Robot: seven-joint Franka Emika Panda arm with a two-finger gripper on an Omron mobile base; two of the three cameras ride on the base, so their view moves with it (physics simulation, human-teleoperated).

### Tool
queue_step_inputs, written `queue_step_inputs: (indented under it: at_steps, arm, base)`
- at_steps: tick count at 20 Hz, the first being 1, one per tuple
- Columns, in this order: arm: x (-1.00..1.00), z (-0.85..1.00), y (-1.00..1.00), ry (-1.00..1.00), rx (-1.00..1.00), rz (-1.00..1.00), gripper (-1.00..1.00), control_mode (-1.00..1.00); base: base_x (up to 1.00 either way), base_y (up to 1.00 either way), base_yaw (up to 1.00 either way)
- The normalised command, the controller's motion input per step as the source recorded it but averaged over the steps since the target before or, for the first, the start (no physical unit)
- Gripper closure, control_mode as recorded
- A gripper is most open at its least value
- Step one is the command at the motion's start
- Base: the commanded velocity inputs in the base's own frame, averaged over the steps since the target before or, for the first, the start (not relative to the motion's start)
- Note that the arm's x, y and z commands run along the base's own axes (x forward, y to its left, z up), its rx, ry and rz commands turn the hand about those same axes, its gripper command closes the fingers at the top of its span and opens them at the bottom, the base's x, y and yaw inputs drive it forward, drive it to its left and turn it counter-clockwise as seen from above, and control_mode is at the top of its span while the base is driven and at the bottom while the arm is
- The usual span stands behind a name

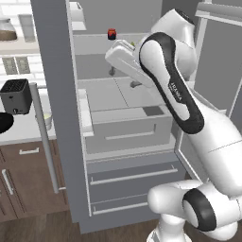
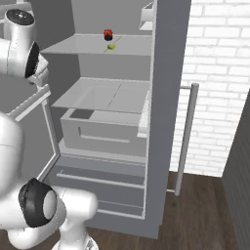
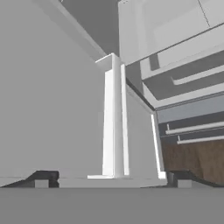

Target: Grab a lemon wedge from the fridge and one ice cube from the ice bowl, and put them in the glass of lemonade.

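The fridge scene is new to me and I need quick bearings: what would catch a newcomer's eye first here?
The fridge stands with both doors swung wide, its pale grey shelves and drawers nearly bare. On the upper shelf, a small red and dark thing and a yellow-green lemon wedge are the sole colour. The white arm is in front of the fridge, and its gripper is open beside the inside of an open door.
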Motion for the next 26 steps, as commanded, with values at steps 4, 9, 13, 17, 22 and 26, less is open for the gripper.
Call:
queue_step_inputs:
  at_steps: [4,9,13,17,22,26]
  arm:
    - [-0.31,0.05,-0.8,-0.08,-0.35,-0.32,-1.0,-1.0]
    - [-0.62,-0.2,-0.64,-0.18,-0.27,-0.29,-1.0,-1.0]
    - [-0.96,-0.03,-0.57,-0.21,-0.15,-0.11,-1.0,-1.0]
    - [-0.74,-0.04,-0.76,-0.1,-0.06,0.0,-1.0,-1.0]
    - [-0.43,-0.11,-0.58,0.0,0.0,0.07,-1.0,-1.0]
    - [-0.16,0.28,-0.24,0.1,-0.03,0.18,-1.0,-1.0]
  base:
    - [0.0,0.0,0.0]
    - [0.0,0.0,0.0]
    - [0.0,0.0,0.0]
    - [0.0,0.0,0.0]
    - [0.0,0.0,0.0]
    - [0.0,0.0,0.0]
